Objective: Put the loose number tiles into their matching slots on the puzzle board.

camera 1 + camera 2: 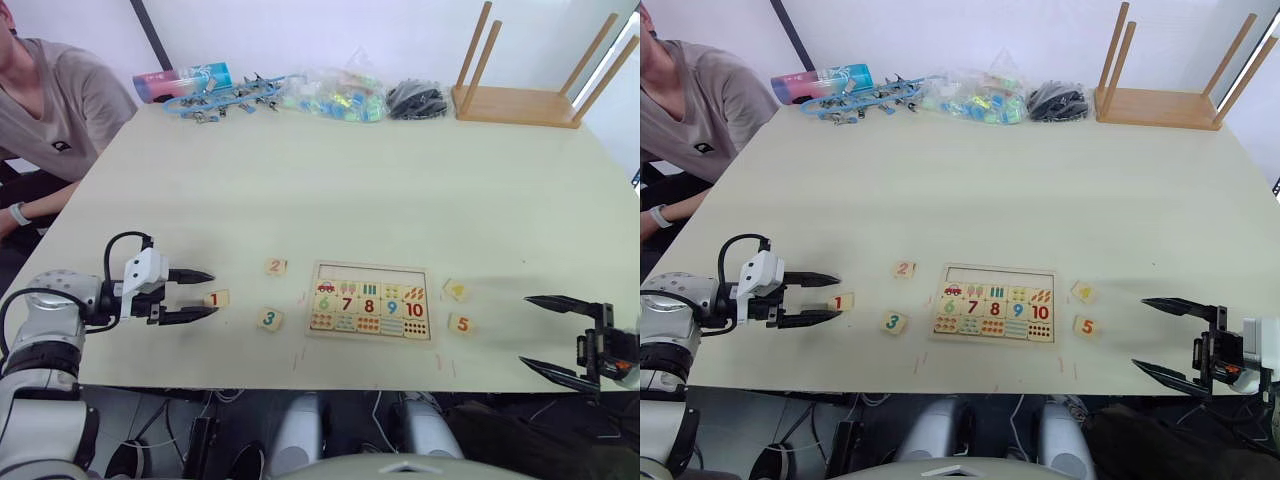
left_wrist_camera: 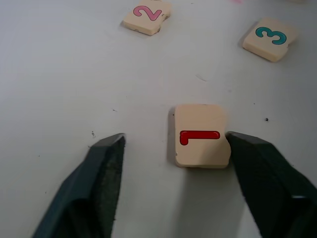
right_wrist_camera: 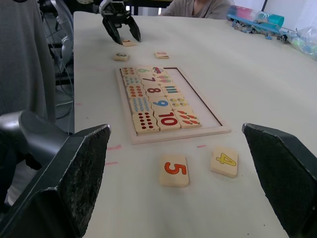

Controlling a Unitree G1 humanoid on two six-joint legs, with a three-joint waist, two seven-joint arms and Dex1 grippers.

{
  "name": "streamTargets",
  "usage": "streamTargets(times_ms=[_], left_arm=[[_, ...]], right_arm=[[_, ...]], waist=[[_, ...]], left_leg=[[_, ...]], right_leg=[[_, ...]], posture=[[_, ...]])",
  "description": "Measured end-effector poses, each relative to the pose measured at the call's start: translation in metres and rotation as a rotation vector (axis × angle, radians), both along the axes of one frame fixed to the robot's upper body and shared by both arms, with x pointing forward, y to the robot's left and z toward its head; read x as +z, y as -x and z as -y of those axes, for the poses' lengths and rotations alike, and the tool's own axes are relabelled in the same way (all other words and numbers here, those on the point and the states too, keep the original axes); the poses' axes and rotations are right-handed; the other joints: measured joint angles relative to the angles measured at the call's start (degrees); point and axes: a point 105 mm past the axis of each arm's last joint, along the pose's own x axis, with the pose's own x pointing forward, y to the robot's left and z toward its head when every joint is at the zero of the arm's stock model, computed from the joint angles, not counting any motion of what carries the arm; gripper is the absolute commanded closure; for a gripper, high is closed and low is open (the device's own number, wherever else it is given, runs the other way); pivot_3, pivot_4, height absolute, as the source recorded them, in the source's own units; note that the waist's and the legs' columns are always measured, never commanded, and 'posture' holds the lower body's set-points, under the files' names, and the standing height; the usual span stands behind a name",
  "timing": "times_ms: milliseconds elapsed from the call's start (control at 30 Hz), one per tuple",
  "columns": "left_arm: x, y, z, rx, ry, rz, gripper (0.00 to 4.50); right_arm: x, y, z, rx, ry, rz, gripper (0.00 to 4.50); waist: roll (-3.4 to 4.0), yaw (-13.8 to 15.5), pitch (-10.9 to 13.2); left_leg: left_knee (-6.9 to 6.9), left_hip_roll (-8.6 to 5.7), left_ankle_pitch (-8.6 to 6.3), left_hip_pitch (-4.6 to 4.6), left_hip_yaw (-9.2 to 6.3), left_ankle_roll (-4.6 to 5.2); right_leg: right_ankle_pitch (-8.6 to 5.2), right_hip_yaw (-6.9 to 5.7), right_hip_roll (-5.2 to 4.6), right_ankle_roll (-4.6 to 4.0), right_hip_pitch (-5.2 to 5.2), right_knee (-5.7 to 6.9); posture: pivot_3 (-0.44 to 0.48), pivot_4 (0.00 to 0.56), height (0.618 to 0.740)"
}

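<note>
You see pale wood tiles: red 1 (image 2: pixel 200 136), pink 2 (image 2: pixel 146 15), teal 3 (image 2: pixel 270 37), yellow 4 (image 3: pixel 224 161), orange-red 5 (image 3: pixel 174 170); black fingers (image 2: pixel 96 181); cream table (image 1: pixel 350 190).

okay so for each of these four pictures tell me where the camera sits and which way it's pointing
Left eye: on the head, looking down over the table; both arms show.
Right eye: beside it, same scene.
Left wrist: on the left arm, looking along the open left pincer at tile 1.
Right wrist: on the right arm, looking past the open right pincer across the puzzle board.
Shared: the right wrist view also shows the left pincer, at tile 1.
</note>
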Motion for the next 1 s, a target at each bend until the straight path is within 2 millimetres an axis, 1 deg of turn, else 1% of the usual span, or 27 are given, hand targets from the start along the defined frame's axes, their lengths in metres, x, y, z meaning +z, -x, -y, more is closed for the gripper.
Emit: streamTargets(times_ms=[33,133,400,533,633,733,800,900,967,1000], left_arm=[[0.000,0.000,0.000,0.000,-0.001,0.002,2.82],[0.000,0.001,-0.002,0.002,-0.004,0.012,3.52],[0.001,0.000,0.000,-0.005,-0.001,0.018,3.52],[0.003,-0.002,0.008,-0.041,-0.002,0.009,3.52],[0.013,-0.009,0.017,-0.075,0.004,0.037,3.52],[0.020,-0.012,0.024,-0.093,0.027,0.047,3.52],[0.026,-0.014,0.036,-0.134,0.040,0.047,3.52],[0.039,-0.016,0.061,-0.217,0.057,0.039,3.52],[0.046,-0.018,0.067,-0.239,0.060,0.048,3.52],[0.053,-0.019,0.080,-0.270,0.081,0.046,3.52]], right_arm=[[0.000,0.000,0.000,-0.001,0.000,0.000,0.00],[-0.001,0.000,0.000,-0.001,0.001,0.000,0.00],[-0.001,0.001,0.000,-0.002,-0.004,0.002,0.00],[-0.002,0.001,-0.001,-0.003,-0.012,0.004,0.00],[-0.003,0.001,-0.002,-0.005,-0.019,0.003,0.00],[-0.003,0.001,-0.002,-0.007,-0.026,0.003,0.00],[-0.006,0.003,-0.002,-0.016,-0.034,-0.006,0.00],[-0.007,0.006,-0.004,-0.032,-0.048,-0.011,0.00],[-0.007,0.006,-0.005,-0.038,-0.051,-0.011,0.00],[-0.008,0.008,-0.002,-0.059,-0.053,-0.021,0.00]], waist=[[0.00,0.0,0.0],[0.02,0.0,0.0],[0.03,0.0,0.0],[0.02,0.2,0.0],[-0.02,0.1,0.0],[-0.02,0.0,0.0],[-0.02,0.1,0.0],[-0.02,0.1,0.0],[-0.02,0.0,0.0],[-0.02,0.0,0.0]], left_leg=[[0.00,0.01,0.00,0.00,0.01,0.00],[0.00,0.03,0.00,0.02,0.05,0.00],[0.00,0.04,0.00,0.02,0.07,0.00],[0.00,0.03,0.00,-0.01,0.05,0.00],[0.00,0.02,0.00,-0.03,0.05,0.00],[0.00,0.04,0.00,-0.03,0.05,0.00],[0.00,0.04,0.00,-0.03,0.04,0.00],[0.01,0.02,0.00,-0.04,0.04,0.00],[0.01,0.01,0.00,-0.04,0.05,0.00],[0.01,0.00,0.00,-0.04,0.05,0.00]], right_leg=[[0.00,0.02,0.02,0.00,0.00,0.00],[0.00,0.01,0.04,-0.01,-0.01,0.01],[0.00,0.01,0.03,-0.01,-0.01,0.01],[0.00,0.01,0.01,0.00,-0.01,0.01],[0.00,-0.01,0.02,0.00,-0.01,0.01],[0.00,0.00,0.03,0.00,-0.02,0.01],[0.00,0.00,0.03,0.00,-0.02,0.01],[0.00,0.01,0.02,0.00,-0.01,0.01],[0.00,0.01,0.04,0.00,-0.01,0.01],[0.00,0.01,0.04,0.00,-0.01,0.01]], posture=[[0.000,0.150,0.737],[0.000,0.150,0.737],[0.000,0.150,0.737],[0.000,0.150,0.737],[0.000,0.150,0.737],[0.000,0.150,0.737],[0.000,0.150,0.737],[0.000,0.150,0.737],[0.000,0.150,0.737],[0.000,0.150,0.737]])
